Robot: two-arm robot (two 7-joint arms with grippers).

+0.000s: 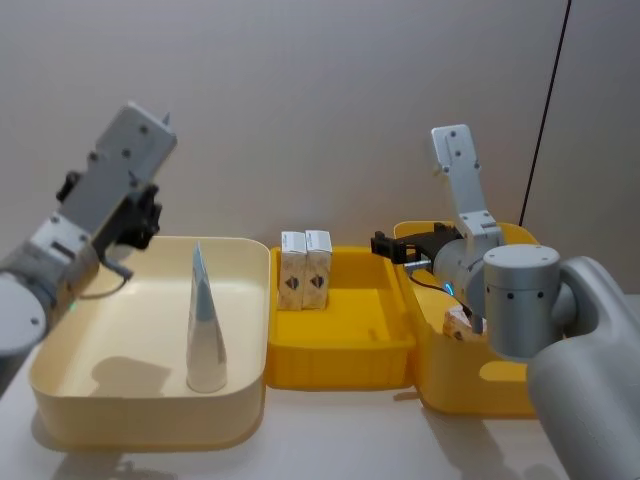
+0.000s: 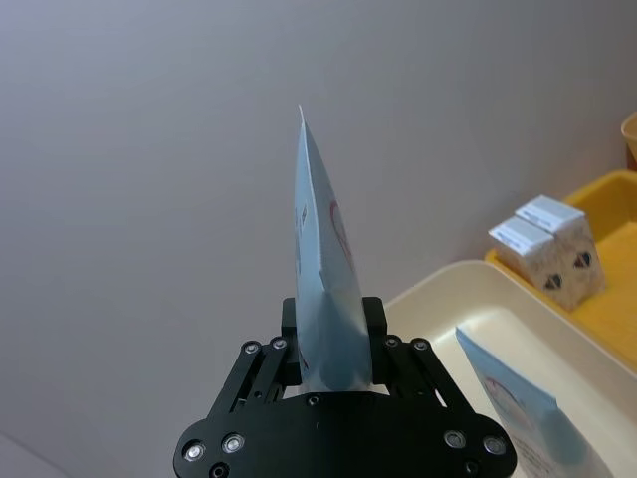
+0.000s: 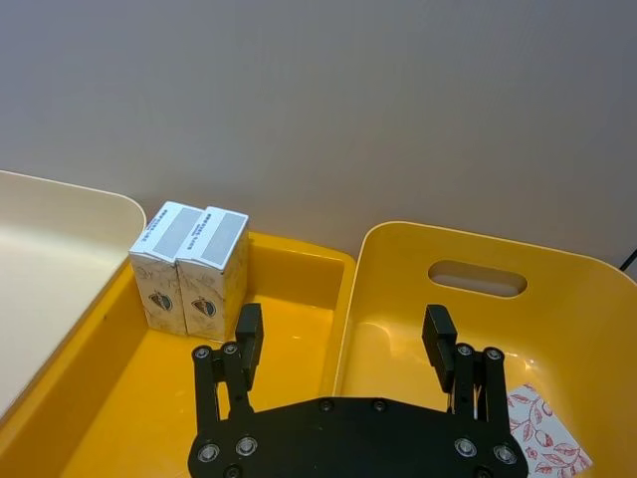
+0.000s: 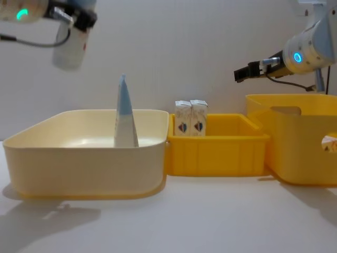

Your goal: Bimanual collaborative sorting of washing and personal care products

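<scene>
Cream bin has open floor around one upright tube; two touching cartons stand in the back corner of the yellow bin. High above the cream bin, the left pincer clamps a second tube; the right pincer gapes empty over that yellow bin's right rim.

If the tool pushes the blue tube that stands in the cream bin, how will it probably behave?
The standing tube is tall on a narrow base, so a side push would probably tip it. Its body thins to a flat crimp, so it likely yields when squeezed.
</scene>
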